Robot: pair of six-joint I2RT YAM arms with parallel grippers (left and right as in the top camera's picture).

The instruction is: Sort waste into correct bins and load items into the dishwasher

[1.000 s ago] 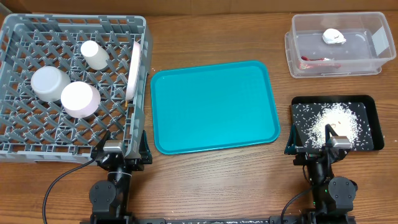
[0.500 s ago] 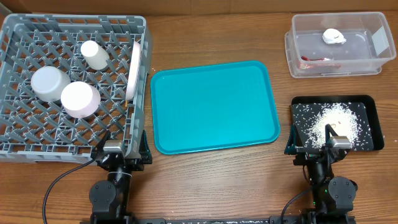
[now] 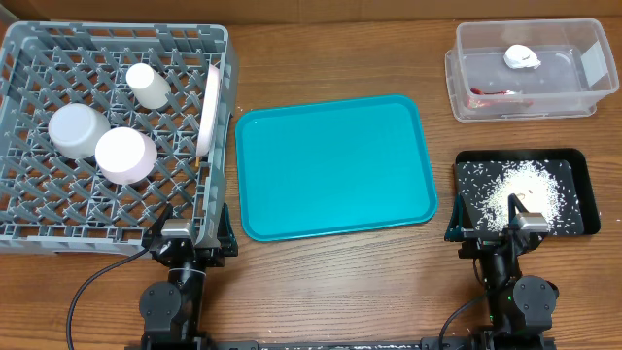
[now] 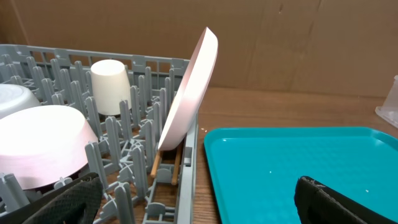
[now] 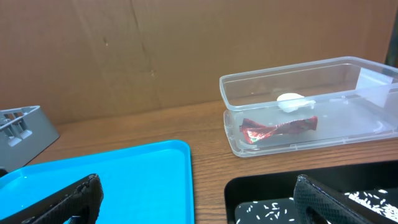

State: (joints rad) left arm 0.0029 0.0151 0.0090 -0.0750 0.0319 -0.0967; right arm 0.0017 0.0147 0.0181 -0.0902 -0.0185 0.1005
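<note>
The grey dishwasher rack point(image 3: 29, 228) at the left holds two pale bowls point(image 3: 124, 155), a small cup point(image 3: 147, 85) and an upright pink plate point(image 3: 209, 109); chopsticks point(image 4: 163, 163) lie by the plate. The clear bin point(image 3: 593, 92) at the back right holds a red wrapper point(image 5: 277, 129) and a white crumpled piece point(image 3: 521, 56). The black bin point(image 3: 578, 165) holds scattered rice. The teal tray point(image 3: 335, 165) is bare. My left gripper point(image 4: 199, 202) is open and empty at the rack's front right corner. My right gripper point(image 5: 198, 199) is open and empty between the tray and the black bin.
Brown cardboard walls point(image 5: 155, 50) stand behind the table. Both arm bases sit at the table's front edge, the left point(image 3: 175, 292) and the right point(image 3: 515, 292).
</note>
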